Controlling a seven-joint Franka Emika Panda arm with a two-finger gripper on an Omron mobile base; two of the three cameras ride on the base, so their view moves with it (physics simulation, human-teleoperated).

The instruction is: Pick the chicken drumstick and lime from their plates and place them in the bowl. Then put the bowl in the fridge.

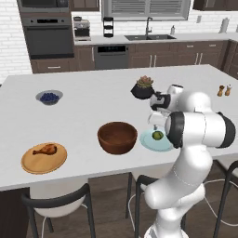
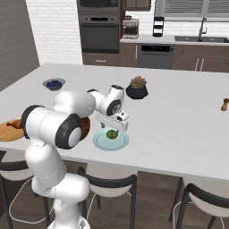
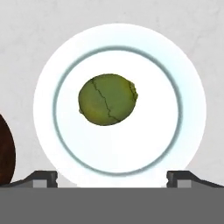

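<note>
Below wide jaws: lime (image 3: 108, 99); untouched.

- Even, bright rendered light, no single source evident.
- White counter (image 1: 93, 97) evenly lit; soft faint shadows under the bowl (image 1: 117, 137) and wooden plate (image 1: 44, 158).
- Hand view: pale plate (image 3: 118, 105) blown out to near white, rim glowing; lime (image 3: 108, 99) sharp, cracks legible.
- Base views slightly soft, low resolution; far cabinets darker.
- No motion blur, no edge distortion seen.
</note>
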